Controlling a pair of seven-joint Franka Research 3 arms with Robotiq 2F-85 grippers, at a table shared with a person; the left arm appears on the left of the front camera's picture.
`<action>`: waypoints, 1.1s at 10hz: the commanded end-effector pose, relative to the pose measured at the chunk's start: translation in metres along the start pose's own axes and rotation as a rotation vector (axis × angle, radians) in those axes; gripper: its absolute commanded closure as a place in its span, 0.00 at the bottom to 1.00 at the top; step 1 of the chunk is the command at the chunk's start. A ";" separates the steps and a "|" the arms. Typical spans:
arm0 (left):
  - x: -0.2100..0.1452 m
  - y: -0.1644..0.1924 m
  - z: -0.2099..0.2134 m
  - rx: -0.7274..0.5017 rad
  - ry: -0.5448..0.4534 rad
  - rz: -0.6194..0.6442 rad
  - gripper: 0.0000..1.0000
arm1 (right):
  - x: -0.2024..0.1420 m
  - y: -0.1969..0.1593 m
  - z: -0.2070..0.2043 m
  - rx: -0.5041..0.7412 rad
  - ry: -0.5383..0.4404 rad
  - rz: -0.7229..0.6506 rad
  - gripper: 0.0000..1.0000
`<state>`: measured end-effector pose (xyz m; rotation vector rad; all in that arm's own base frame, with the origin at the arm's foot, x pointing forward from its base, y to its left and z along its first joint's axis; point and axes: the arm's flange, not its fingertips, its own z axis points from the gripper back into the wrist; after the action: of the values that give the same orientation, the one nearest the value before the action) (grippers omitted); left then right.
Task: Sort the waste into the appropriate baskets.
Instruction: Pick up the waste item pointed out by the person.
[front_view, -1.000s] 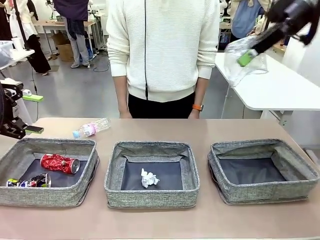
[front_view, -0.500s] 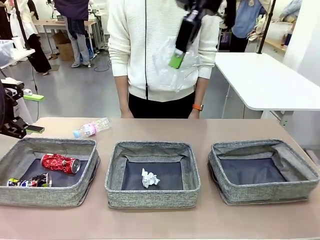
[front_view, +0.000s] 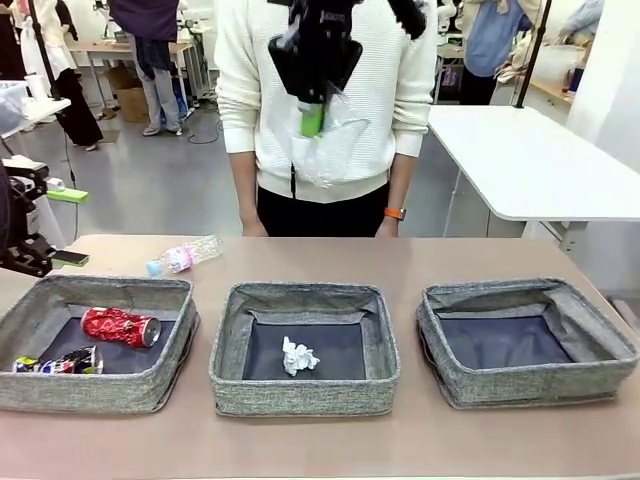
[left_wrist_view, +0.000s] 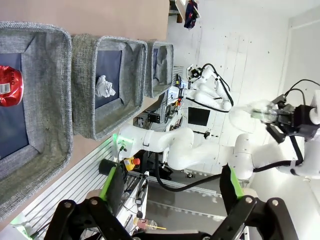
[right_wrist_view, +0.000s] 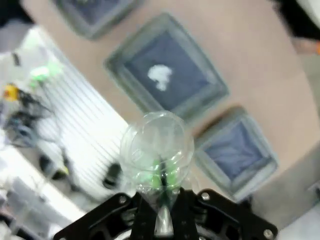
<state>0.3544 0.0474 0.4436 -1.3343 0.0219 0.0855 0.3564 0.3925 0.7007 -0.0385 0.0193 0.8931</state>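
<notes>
High over the table's near side, my right gripper (front_view: 312, 120) is shut on the clear plastic cup (front_view: 330, 150), also seen in the right wrist view (right_wrist_view: 157, 147). My left gripper (front_view: 68, 228) hangs open at the far left with nothing in it (left_wrist_view: 171, 185). The left basket (front_view: 110, 286) holds the crushed red can (front_view: 120, 326) and the dark printed can (front_view: 60, 362). A crumpled paper ball (front_view: 298, 356) lies in the middle basket (front_view: 300, 292). The right basket (front_view: 520, 290) has nothing in it. The clear bottle with pink label (front_view: 182, 256) lies on the table behind the left basket.
A person in a white sweater (front_view: 330, 90) stands at the far edge, behind the raised cup. A white table (front_view: 540, 170) stands at the back right. Bare tabletop runs in front of and between the baskets.
My right gripper has swung from the upper right to the left with the cup, now above the near middle of the table. The left arm has not moved.
</notes>
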 end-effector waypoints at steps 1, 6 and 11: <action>-0.002 -0.001 0.002 -0.011 0.001 -0.021 0.00 | 0.001 -0.008 0.007 0.142 -0.091 -0.011 0.99; -0.002 -0.001 0.002 -0.011 0.001 -0.021 0.00 | 0.010 0.027 0.014 0.167 0.092 -0.419 0.99; -0.002 -0.001 0.002 -0.011 0.001 -0.021 0.00 | 0.005 0.034 0.027 0.386 -0.044 -0.779 0.99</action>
<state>0.3544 0.0476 0.4437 -1.3344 0.0216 0.0856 0.3430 0.4265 0.7410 0.3329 0.1461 0.1400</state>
